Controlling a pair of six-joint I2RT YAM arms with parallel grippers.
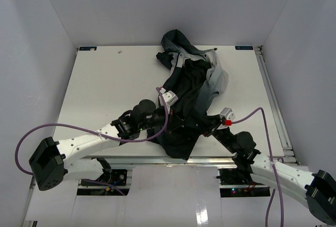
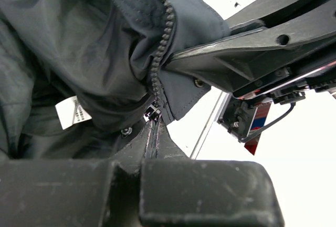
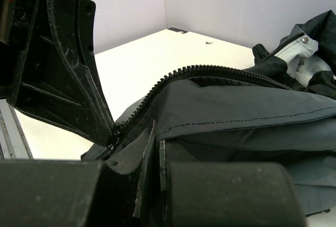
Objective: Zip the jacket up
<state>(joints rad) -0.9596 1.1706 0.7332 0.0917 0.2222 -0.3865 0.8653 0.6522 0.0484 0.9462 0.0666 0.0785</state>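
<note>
- Black fingers (image 2: 131, 151) of the left gripper (image 2: 152, 130) sit right up close at the bottom of the left wrist view.
- Its jaws are pressed together on the low end of the zipper (image 2: 165, 32), with the zipper's small slider at their tips.
- The right gripper (image 3: 157, 151) is pinched shut too. It holds the dark edge of the jacket (image 1: 197, 82) just beside the zipper.
- From the left wrist view, the right gripper's big black finger pokes in from the side and hides part of the cloth.
- A small white label (image 2: 73, 112) shows inside the jacket.
- From above, the jacket lies in a crumpled heap on the white table (image 1: 105, 80). It runs from the far side down to the near edge.
- Both grippers meet at the jacket's near end, very close to each other.
- Above their hold, the zipper teeth are split apart.
- A purple cable (image 1: 63, 127) loops along the left arm.
- White walls (image 1: 42, 27) stand around the table.
</note>
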